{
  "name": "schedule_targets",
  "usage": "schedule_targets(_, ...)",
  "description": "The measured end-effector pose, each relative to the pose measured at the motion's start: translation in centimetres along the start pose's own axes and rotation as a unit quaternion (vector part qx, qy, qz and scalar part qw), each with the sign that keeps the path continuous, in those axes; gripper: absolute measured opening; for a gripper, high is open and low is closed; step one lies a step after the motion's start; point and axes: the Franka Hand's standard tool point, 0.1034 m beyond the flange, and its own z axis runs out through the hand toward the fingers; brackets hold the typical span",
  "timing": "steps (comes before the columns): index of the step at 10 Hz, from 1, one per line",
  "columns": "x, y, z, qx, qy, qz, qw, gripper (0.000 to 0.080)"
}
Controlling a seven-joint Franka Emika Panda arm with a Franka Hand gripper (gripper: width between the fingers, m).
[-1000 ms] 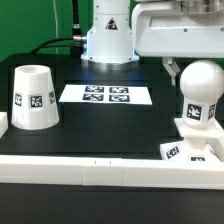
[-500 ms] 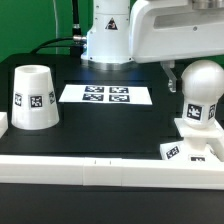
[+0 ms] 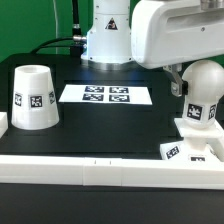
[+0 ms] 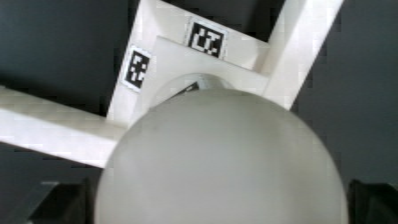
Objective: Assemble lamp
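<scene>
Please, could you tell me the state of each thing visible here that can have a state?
shade: standing wide end down, alone, not fitted on anything.
bulb: upright on the base.
base: lying flat, carrying the bulb.
claw: close by the bulb; open.
marker board: lying flat, nothing on it.

White shade (image 3: 32,97), black-and-white square tag on side. White bulb (image 3: 203,88), same tag pattern. White base (image 3: 186,147), black-and-white tags on its edge. White marker board (image 3: 105,95), four black markers. Black table (image 3: 100,135), white front edge.
</scene>
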Motion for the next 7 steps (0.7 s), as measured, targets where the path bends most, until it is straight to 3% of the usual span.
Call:
schedule_targets(2, -0.05, 0.09, 0.06, -0.002, -0.001, -0.053, 0.999, 0.0699)
schedule_targets(3, -0.09, 0.04, 0.23, -0.011, -0.006, -0.114, 0.993, 0.0699)
schedule_targets(6, -0.30, 0.12, 0.59, -0.029, -0.009, -0.269, 0.963, 0.0699)
schedule_targets(7, -0.38, 0.15, 0.65, -0.030, -0.011, -0.309, 0.950, 0.0699)
